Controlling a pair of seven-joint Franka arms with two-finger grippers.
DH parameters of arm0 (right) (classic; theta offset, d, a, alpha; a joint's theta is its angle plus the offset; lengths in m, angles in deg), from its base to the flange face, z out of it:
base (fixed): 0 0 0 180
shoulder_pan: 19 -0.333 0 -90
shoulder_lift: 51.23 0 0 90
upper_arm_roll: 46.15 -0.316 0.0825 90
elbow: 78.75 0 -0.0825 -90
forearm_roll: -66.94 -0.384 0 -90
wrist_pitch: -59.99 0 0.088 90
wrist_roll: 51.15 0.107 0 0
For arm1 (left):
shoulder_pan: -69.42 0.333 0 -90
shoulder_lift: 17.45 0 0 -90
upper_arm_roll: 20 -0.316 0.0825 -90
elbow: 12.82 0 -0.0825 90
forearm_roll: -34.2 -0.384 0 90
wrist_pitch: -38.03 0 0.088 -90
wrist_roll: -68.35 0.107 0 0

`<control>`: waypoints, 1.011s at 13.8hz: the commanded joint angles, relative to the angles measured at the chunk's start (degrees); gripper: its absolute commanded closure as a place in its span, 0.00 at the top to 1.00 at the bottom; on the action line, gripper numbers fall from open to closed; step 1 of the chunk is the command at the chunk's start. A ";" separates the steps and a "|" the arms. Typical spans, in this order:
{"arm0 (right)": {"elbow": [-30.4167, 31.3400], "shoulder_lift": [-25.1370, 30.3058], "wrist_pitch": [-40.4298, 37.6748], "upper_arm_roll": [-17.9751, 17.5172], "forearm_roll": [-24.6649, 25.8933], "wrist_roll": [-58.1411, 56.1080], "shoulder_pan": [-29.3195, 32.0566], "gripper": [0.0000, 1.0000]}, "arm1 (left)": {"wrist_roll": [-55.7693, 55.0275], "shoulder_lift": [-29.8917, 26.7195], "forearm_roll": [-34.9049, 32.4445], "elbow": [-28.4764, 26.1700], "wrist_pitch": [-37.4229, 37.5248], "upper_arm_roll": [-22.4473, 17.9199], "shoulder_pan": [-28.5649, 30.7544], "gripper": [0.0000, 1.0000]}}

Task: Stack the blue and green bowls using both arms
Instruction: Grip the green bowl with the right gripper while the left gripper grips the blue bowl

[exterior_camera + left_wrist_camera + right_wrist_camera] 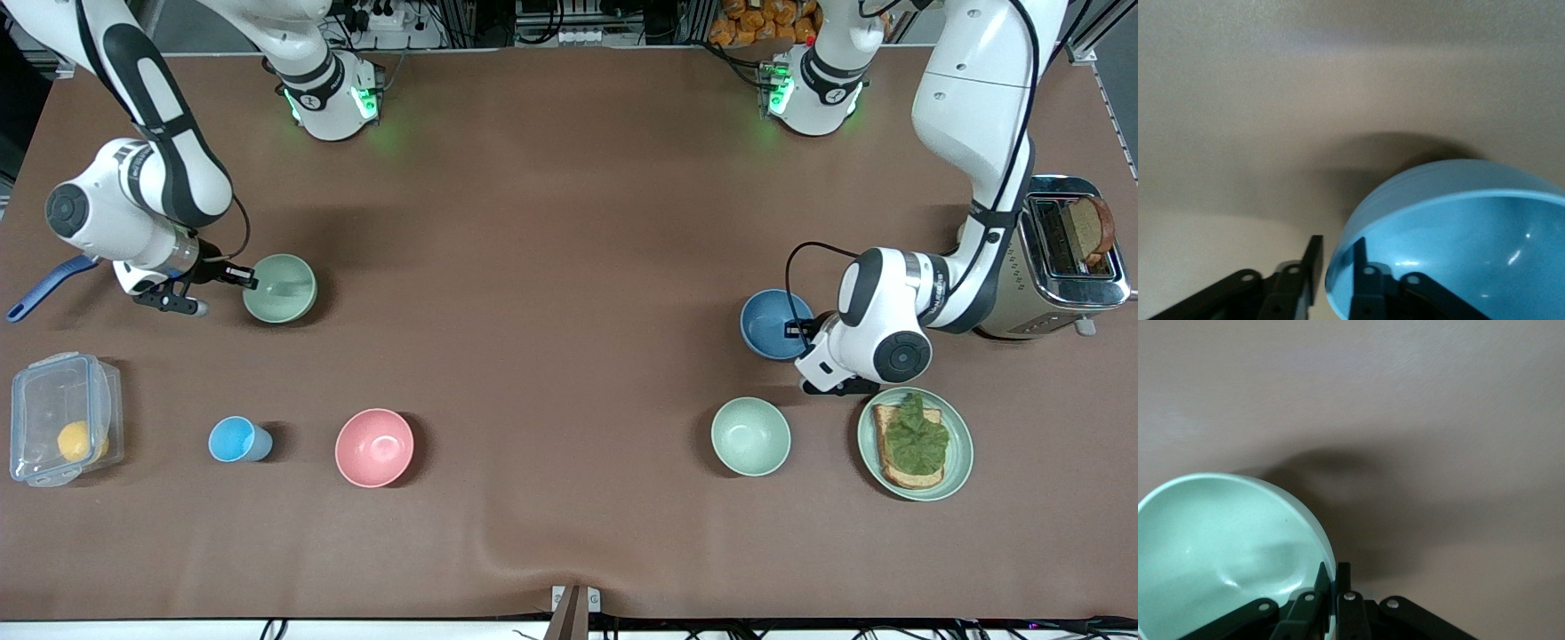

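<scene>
The green bowl (283,289) sits on the brown table toward the right arm's end. My right gripper (249,277) is shut on its rim. In the right wrist view, one fingertip of the right gripper (1333,568) is inside the green bowl (1225,540) and one outside. The blue bowl (766,320) rests toward the left arm's end. My left gripper (793,331) is at the bowl's rim on the toaster's side. In the left wrist view, the left gripper (1338,250) straddles the rim of the blue bowl (1471,240), closing on it.
A mint bowl (750,436) and a green plate (962,455) with toast lie nearer the camera than the blue bowl. A toaster (1062,258) stands beside the left arm. A pink bowl (374,447), a light-blue cup (233,439) and a plastic box (62,418) lie nearer the camera than the green bowl.
</scene>
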 commanded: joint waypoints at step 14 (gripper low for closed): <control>-15.84 -1.15 -1.32 -0.22 -1.95 73.40 -43.86 0.00 | -14.73 -14.03 10.63 -0.08 5.00 9.01 0.25 0.00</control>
